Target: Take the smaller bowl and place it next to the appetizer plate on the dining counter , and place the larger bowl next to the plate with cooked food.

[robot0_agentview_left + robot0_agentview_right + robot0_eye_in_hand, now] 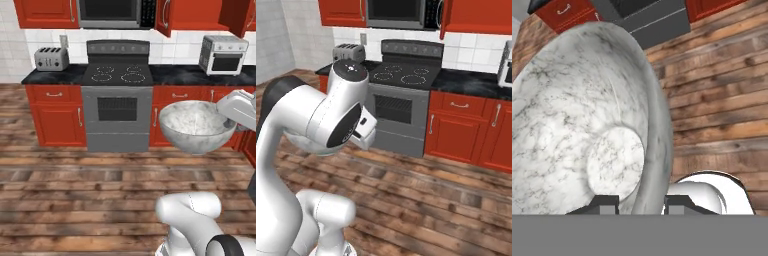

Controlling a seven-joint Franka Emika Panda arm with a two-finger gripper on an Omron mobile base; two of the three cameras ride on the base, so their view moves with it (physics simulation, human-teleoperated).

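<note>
The larger bowl [195,125], grey-white marbled and deep, hangs in the air above the wooden floor in front of the stove. My gripper [231,121] holds it at its right rim. In the hand view the bowl [577,125] looms close, tilted with its inside facing me, and my gripper [641,202] is shut on its rim, one fingertip inside the wall and one outside. The smaller bowl, the appetizer plate, the plate with cooked food and the dining counter are out of view.
Ahead stands a grey stove [117,95] between red cabinets [55,117] under a black countertop. A toaster [51,58] sits at the left, a toaster oven [223,54] at the right. An upper cabinet door [165,17] hangs open. The wooden floor [75,190] stretches before me.
</note>
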